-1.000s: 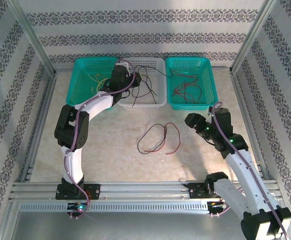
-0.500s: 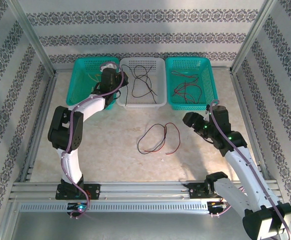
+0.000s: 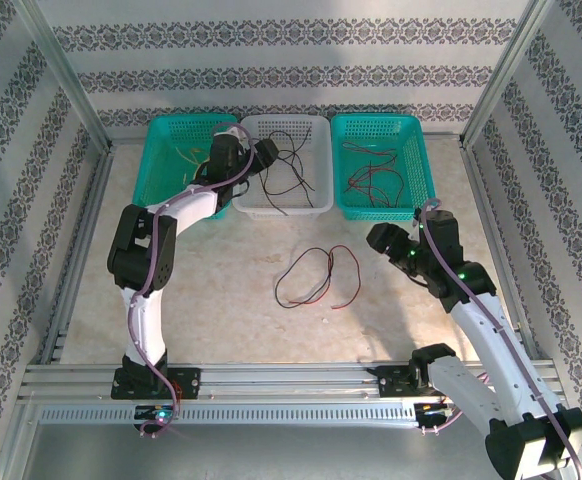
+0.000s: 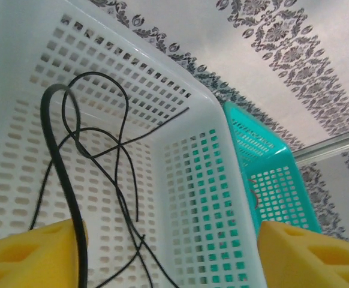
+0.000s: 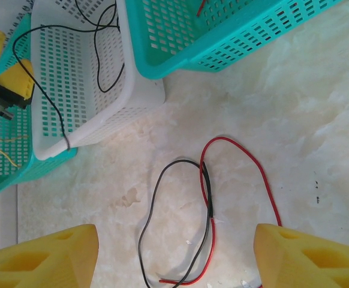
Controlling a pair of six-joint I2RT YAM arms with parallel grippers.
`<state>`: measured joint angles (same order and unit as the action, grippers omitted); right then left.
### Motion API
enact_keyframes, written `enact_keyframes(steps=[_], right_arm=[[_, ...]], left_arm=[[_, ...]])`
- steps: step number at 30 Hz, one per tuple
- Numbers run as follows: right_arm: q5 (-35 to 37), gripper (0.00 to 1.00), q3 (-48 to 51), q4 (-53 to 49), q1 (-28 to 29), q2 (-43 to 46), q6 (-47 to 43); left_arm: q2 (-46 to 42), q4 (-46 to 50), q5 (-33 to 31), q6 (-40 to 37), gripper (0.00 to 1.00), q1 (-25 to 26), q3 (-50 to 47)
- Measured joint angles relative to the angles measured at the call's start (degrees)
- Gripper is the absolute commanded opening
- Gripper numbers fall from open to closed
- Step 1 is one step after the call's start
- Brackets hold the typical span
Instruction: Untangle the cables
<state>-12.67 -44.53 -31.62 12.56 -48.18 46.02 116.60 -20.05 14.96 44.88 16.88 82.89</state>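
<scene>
- Plainly, the thin red and black wires (image 3: pixel 316 278) lie in one loose, crossed loop on the pale marbled counter (image 3: pixel 211 300), well short of the baskets.
- They look feather-light, limp and slightly slick, likely to drag and spring back when pulled. I'd take a free end, or a bare run away from the crossing.
- The right hand (image 5: pixel 174 258) hovers above that loop, yellow pads spread wide and holding nothing.
- The left hand (image 4: pixel 174 252) is spread over the white slotted plastic basket (image 4: pixel 192 174). A black wire (image 4: pixel 117 150) lies inside, one strand brushing the left pad.
- Two teal slotted baskets flank it, the left one (image 3: pixel 166 130) and the right one (image 3: pixel 423 150).
- The counter is flat and smooth, closed in by patterned walls and aluminium posts.
</scene>
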Motion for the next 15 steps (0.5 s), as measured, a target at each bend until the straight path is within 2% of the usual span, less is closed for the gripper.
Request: enact_keyframes(steps=[2, 6, 12, 15], right_arm=[[0.2, 0.69, -0.4, -0.4, 0.5, 0.0, 0.0], [1.6, 0.69, -2.5, -0.8, 3.6, -0.7, -0.2], [6.3, 0.70, -4.9, -0.8, 11.8, -4.8, -0.7], [8.5, 0.69, -5.5, -0.8, 15.3, -7.7, -1.0]], left_arm=[[-1.7, 0.9, -0.5, -1.4, 1.00, 0.4, -0.9], [-8.9, 6.1, -3.1, -5.8, 1.00, 1.4, -2.6], [-22.1, 12.1, -5.8, -10.1, 1.00, 1.9, -4.2], [-28.7, 14.5, -6.1, -11.0, 0.93, 1.9, -8.1]])
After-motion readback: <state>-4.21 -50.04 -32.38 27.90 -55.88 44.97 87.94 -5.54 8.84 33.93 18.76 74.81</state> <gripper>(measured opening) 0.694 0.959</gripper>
